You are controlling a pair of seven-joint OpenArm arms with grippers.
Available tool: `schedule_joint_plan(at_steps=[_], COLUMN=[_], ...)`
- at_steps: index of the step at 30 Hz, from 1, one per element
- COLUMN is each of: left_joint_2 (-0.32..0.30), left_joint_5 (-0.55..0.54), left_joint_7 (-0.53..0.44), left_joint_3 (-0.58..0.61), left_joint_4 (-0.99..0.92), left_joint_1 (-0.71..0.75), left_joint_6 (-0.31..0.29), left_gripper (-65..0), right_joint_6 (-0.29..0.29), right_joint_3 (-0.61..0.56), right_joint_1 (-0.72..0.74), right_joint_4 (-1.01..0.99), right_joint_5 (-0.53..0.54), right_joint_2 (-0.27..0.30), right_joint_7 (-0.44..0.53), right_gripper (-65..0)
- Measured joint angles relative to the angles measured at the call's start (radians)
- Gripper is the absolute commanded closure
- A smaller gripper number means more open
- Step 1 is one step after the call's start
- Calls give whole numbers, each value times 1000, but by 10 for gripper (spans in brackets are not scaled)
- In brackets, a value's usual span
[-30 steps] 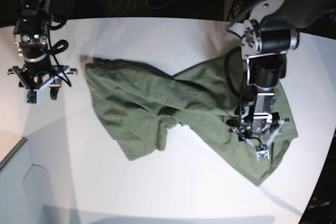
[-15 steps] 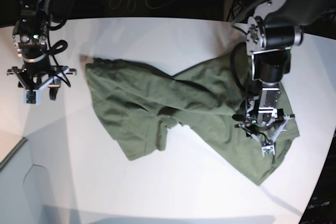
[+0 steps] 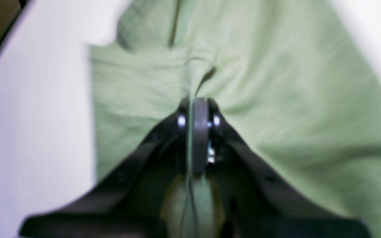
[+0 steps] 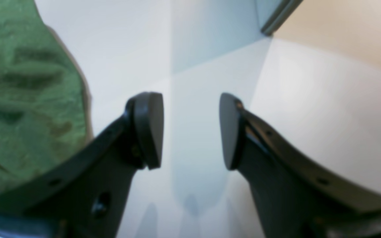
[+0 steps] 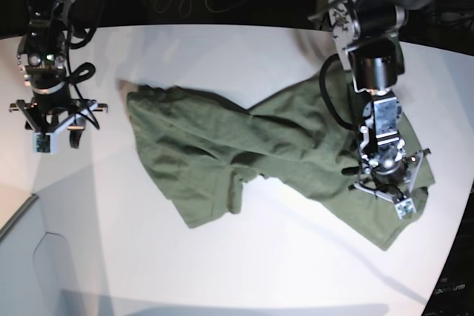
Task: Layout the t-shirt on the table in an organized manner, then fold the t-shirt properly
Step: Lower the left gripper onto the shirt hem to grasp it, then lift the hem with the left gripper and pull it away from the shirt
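Right gripper (image 5: 54, 125): seen at the far left of the base view, it hangs over bare table with its jaws apart and nothing between them. In the right wrist view its two dark fingertips (image 4: 150, 129) frame only white surface.

Gap to the shirt: the nearest edge of the cloth lies just off this gripper's side, apart from it. In the right wrist view the green cloth fills the left edge of the picture, beside the fingers without touching them.

T-shirt (image 5: 222, 153): olive-green and wrinkled, it lies spread across the middle of the table in a twisted, uneven shape. One wide part reaches toward the left; a narrower waist sits in the middle; another wide part runs to the right, under the other arm.

Table (image 5: 222, 257): plain white, smooth, far larger than the shirt, with a curved far edge.

Left gripper (image 5: 389, 183): at the right of the base view, pointing down onto the shirt's right part. Its jaws are closed, pinching a raised ridge of the green cloth; the left wrist view, though blurred, shows a fold of fabric drawn up between the tips.
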Motion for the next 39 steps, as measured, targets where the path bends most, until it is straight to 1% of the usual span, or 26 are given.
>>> schedule_joint_plan(at_steps=[2,6,10,14,16,17,20,22,24,29,33,39], left_joint_2=[13,43,49,28,20,11,3,1,-5,-10,-9,-9], left_joint_5=[-1,-7,-78,-147,-169,-181,-214,-238,-256,-294,-315,-315], left_joint_7=[0,5,-2,1,1,3,69,95,96,110,103,103], left_joint_3=[0,-8,-14,-3,-9,-10,-13,-13,-13,-14,-10,-8], left_joint_4=[80,253,353,352,341,333,329,329,332,380,429,409], left_joint_1=[32,123,169,192,202,207,210,209,219,261,286,298], left_joint_6=[0,-5,3,-2,-1,5,3,3,3,4,3,3], left_gripper=[-8,-9,-13,-15,-17,-29,-126,-182,-206,-210,-212,-212], right_joint_6=[0,0,0,0,-1,0,0,0,0,0,0,0], right_joint_3=[0,-2,-1,-8,-42,-63,-108,-129,-145,-150,-150,-149], right_joint_1=[10,59,98,163,189,196,204,208,211,211,211,211], right_joint_4=[-7,-87,-190,-261,-290,-300,-303,-303,-303,-303,-303,-303], right_joint_5=[0,1,-1,-1,-3,-2,-1,0,-1,0,0,0], right_joint_2=[0,-5,-2,-2,5,6,3,3,3,1,2,2], right_joint_7=[1,5,-3,1,6,2,1,1,2,1,2,1], right_gripper=[-277,-278,-281,-281,-281,-281,-281,-281,-281,-281,-281,-281])
